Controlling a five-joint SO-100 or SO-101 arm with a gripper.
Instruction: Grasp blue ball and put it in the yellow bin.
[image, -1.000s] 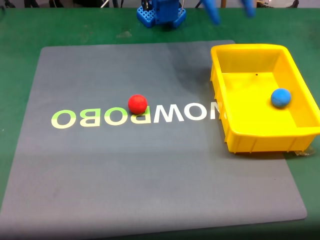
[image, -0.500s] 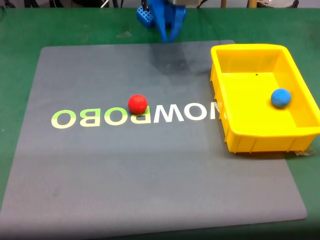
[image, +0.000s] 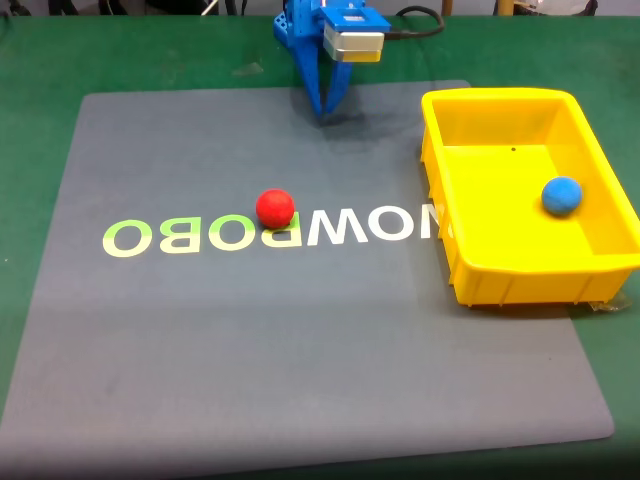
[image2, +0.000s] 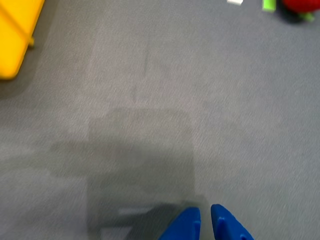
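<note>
Jaws nearly closed, empty, tips in view at the bottom edge (wrist view), blue ball (image: 562, 195) in yellow bin (image: 470, 260).

Even, fairly bright light falls from above in the fixed view, with no hard glare. The mat (image: 300, 330) reads flat grey, its pale lettering crisp enough, though the whole picture is a little soft and grainy. My gripper (image: 322, 108) throws a faint smudge of shadow on the mat just right of it. The bin (image: 455, 250) shades a dark strip along its near base, and its inner walls glow evenly. In my wrist view the mat (image2: 240, 115) is soft and low in contrast; a broad, squarish shadow lies ahead of my fingertips (image2: 187, 226), which look blurred.
</note>
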